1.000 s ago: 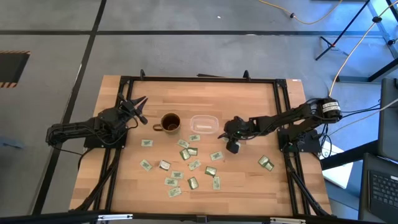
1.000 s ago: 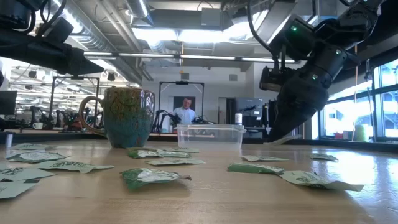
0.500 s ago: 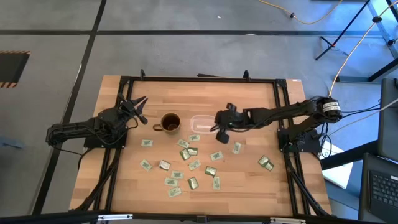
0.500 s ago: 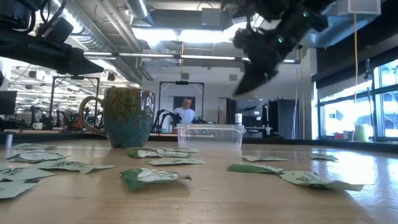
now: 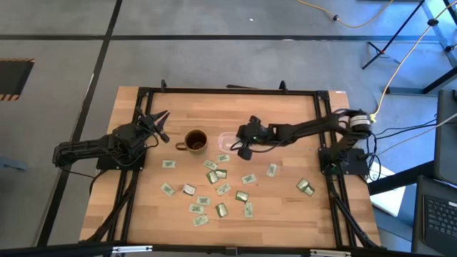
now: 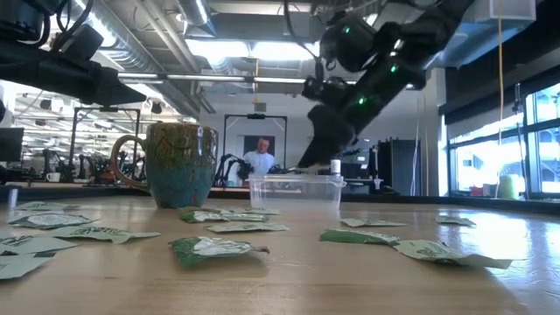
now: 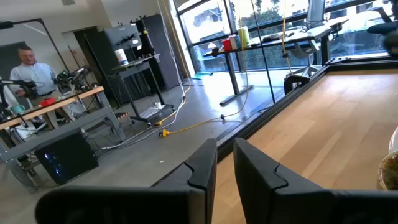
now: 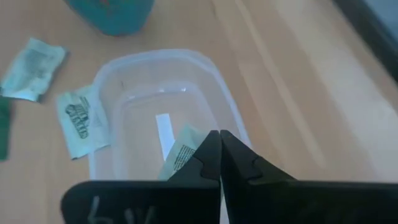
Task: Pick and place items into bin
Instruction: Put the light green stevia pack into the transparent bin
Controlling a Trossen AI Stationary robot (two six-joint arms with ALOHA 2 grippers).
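Note:
Many small pale green and white packets (image 5: 216, 173) lie flat on the wooden table, mostly near of the brown mug (image 5: 196, 140) and the clear bin (image 5: 230, 135). My right gripper (image 5: 241, 148) hovers over the bin (image 8: 224, 93), shut on one packet (image 8: 179, 154). A white strip shows in the bin's bottom. In the low view the gripper (image 6: 308, 164) hangs just above the bin (image 6: 295, 191). My left gripper (image 5: 161, 121) waits at the table's left edge, its fingers (image 7: 205, 163) a narrow gap apart with nothing between them. My right gripper pinches the packet by one edge (image 8: 191, 149) between its two fingertips. The fingers slant down from the table's right side. The packet is lifted clear and sticks out beside the fingertips, over the inside of the bin.
The mug (image 6: 179, 164) stands upright close to the bin's left side. Two packets (image 8: 78, 118) lie just outside the bin on the mug's side. One more packet (image 5: 271, 170) and a pair (image 5: 305, 188) lie toward the right. A black frame (image 5: 228, 91) rims the table.
My right gripper has risen from the table to the right of the bin and travelled toward the table's left, ending over the bin, tipped less steeply down. It has stayed shut. A packet now shows on the table where the gripper stood.

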